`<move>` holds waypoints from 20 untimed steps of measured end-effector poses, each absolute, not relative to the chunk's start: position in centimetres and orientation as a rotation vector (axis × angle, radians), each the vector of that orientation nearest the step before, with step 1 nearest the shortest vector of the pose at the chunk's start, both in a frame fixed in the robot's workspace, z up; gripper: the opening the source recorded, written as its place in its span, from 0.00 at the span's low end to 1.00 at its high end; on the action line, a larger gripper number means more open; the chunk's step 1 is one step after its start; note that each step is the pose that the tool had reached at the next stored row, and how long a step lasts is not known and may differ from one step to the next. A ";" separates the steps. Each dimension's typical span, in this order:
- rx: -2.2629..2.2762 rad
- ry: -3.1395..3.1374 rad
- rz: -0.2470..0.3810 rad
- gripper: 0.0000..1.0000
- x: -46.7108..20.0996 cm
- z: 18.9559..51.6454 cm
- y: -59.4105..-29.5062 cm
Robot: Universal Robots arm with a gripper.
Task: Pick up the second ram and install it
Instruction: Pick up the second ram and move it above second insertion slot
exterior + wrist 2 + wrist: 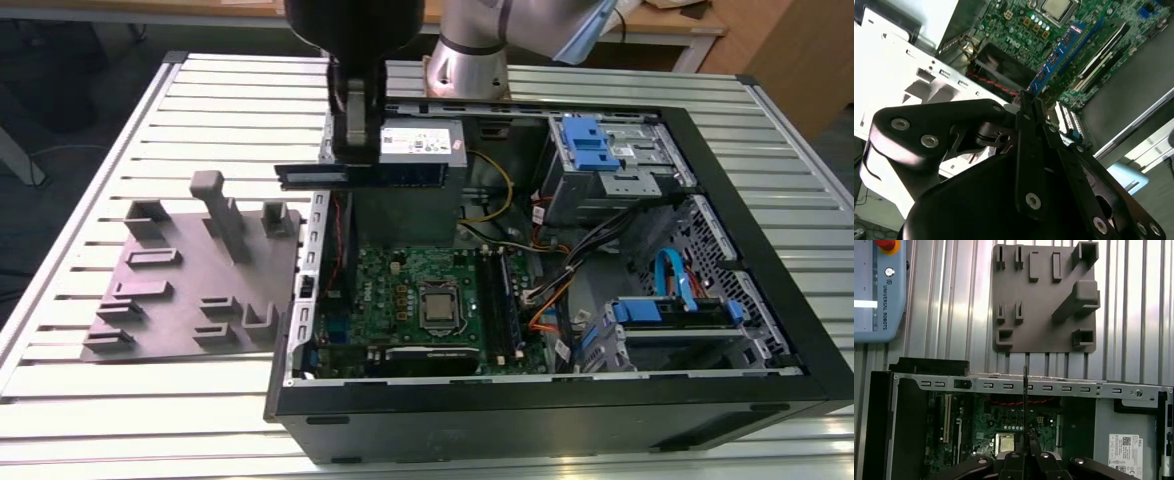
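Bare ribbed metal table [120, 130], satin sheen. Matt grey plastic fixture plate [174, 300], slightly rough look. Matt black painted computer case [534, 425], with a dull bare sheet-metal inner frame [1054, 387]. Glossy green motherboard [387, 290]. Brushed silver metal processor [442, 305]. Glossy blue board and matt black chips on second ram [1059, 55]. Semi-gloss black gripper [1026, 102], shiny metal bolts. Smooth blue plastic drive clips [590, 140].

The bench [80, 330] is silver, ribbed in long parallel slats. At the exterior view's left, the fixture plate [187, 290] is plain matte grey. The computer case [534, 425] is black outside, and its motherboard [394, 285] is green (with a silver processor [439, 305] at its middle). The drive brackets [589, 145] are bright blue. The black tool [354, 158] grips the second ram [318, 175], which is dark.
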State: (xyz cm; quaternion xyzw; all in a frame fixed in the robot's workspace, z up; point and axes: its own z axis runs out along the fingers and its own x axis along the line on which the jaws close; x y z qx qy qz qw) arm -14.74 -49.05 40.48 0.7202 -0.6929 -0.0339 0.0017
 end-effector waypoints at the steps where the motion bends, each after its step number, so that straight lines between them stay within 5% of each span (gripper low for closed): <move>1: 2.260 -2.175 -0.107 0.14 -14.4 40.5 -49.0; 20: 2.256 -2.171 -0.115 0.14 -9.0 40.4 -49.0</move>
